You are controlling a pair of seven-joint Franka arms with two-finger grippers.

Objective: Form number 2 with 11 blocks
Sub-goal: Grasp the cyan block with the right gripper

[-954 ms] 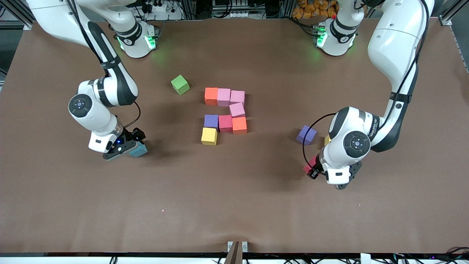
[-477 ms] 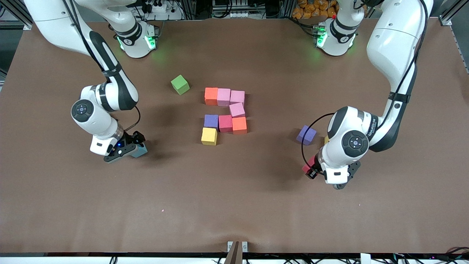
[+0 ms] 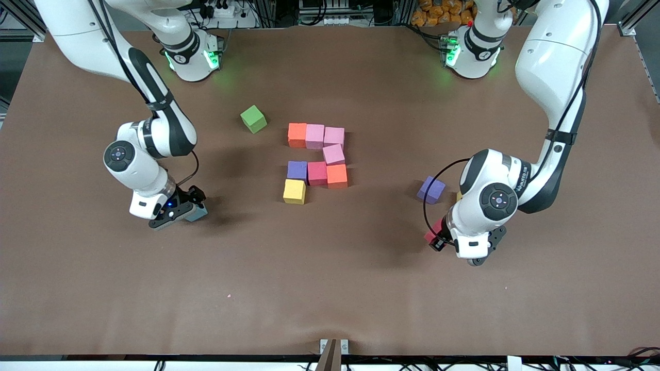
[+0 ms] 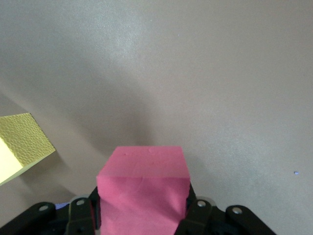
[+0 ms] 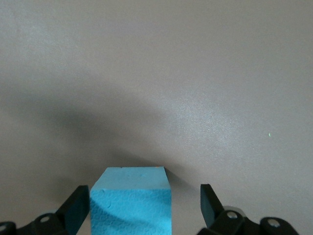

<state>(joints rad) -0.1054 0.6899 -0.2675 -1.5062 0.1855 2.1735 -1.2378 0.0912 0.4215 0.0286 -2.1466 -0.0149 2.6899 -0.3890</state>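
Front view: your number 2 has eight cubes laid mid-table, three to go, while both arms are at pickups – left gripper holding a red block up at its end of the table, right gripper at the light blue block. Left wrist view: jaws clenched on that red block, a yellow block beside – the red one is already lifted. Right wrist view: jaws spread around the light blue block, not gripping – you close first
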